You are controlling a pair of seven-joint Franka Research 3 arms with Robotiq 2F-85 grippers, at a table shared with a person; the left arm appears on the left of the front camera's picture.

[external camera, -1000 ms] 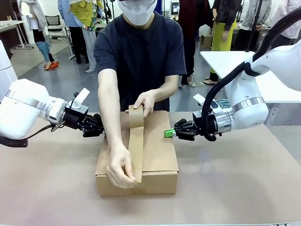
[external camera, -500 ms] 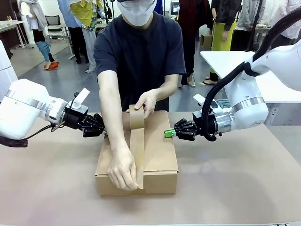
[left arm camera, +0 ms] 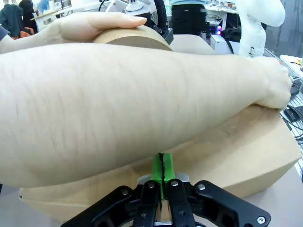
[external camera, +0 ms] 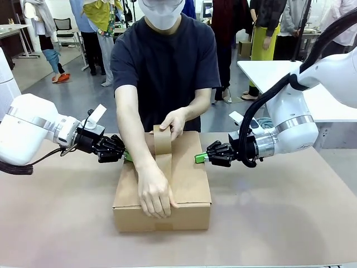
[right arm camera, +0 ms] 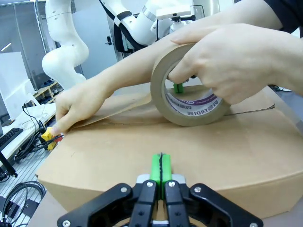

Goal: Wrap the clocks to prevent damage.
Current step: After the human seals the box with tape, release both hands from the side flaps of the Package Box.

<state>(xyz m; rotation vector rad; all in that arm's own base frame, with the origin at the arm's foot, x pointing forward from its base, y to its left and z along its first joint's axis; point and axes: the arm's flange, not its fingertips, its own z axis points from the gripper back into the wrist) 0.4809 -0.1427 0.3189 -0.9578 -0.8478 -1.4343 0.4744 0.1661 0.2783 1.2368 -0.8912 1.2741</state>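
Note:
A closed cardboard box (external camera: 189, 181) lies mid-table, its contents hidden. A person holds a brown tape roll (external camera: 162, 139) at the box's far edge and presses the strip down at the near edge with the other hand (external camera: 156, 195). My left gripper (external camera: 125, 156) is shut, pads together against the box's left side, under the person's forearm (left arm camera: 118, 94). My right gripper (external camera: 198, 158) is shut too, its tips touching the box's right edge. In the right wrist view the shut gripper (right arm camera: 161, 165) meets the box (right arm camera: 142, 146), with the roll (right arm camera: 189, 101) beyond.
The brown table top (external camera: 279, 223) has free room in front of and to the right of the box. A white table (external camera: 268, 70) stands behind at the right. Several people stand farther back.
The person's near hand has gone from holding the tape end over the box's front edge to pressing it flat on the box. Both arms have stayed put.

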